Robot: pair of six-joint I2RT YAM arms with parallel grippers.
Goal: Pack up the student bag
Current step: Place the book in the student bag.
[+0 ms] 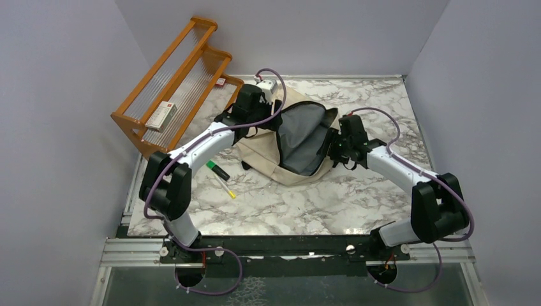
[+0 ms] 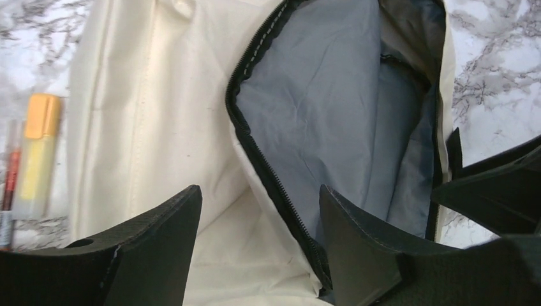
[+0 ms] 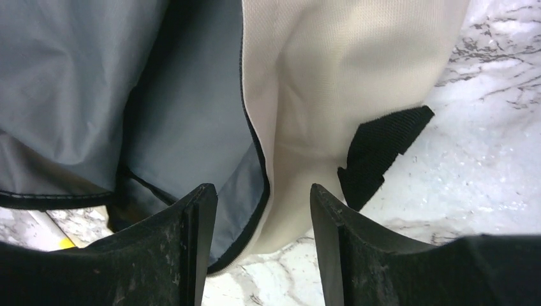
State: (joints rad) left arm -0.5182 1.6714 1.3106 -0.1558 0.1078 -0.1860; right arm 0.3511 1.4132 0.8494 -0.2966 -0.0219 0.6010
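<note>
- Left gripper (image 2: 258,191): fingers spread above the bag's zip edge, gripping nothing.
- Right gripper (image 3: 261,188): fingers parted astride the opposite rim. Cloth lies in the gap and does not appear clamped.
- Student bag (image 1: 300,143): lies flat at mid-table between the two arms, main compartment unzipped and gaping. Grey lining is exposed and no item is visible inside.
- Green marker (image 1: 217,170) and yellow-capped pen (image 1: 224,187): on the marble table (image 1: 306,204), near the bag's left side, unpacked.
- Small box (image 1: 160,116): rests on the wooden rack (image 1: 172,83) at far left, well apart from the bag.
- Assessment: bag opened, loading apparently not begun. Every visible item remains outside.
</note>
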